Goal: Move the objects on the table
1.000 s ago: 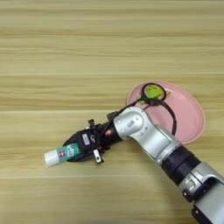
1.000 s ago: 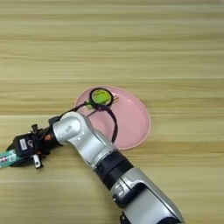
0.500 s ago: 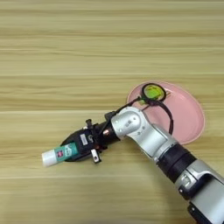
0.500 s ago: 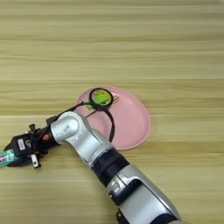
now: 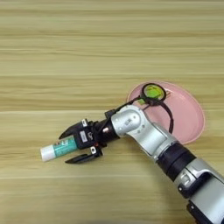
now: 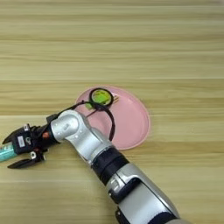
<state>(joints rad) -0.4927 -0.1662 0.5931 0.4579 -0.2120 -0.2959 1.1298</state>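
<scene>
Left eye view shows you the right gripper (image 5: 75,145) spread open around the glue stick (image 5: 59,148), which lies on the table (image 5: 87,52) with its long axis running left from between the fingers, while the tape roll (image 5: 153,92) sits on the pink plate (image 5: 188,116).

Robot manipulation test bench, probably a laboratory; the room itself lies outside the field of view. Evidence: a bare light wooden table (image 5: 87,52) fills both views, a silver robot forearm (image 5: 148,135) reaches across it, and only small props are present, including a pink oval plate (image 5: 188,118).
</scene>
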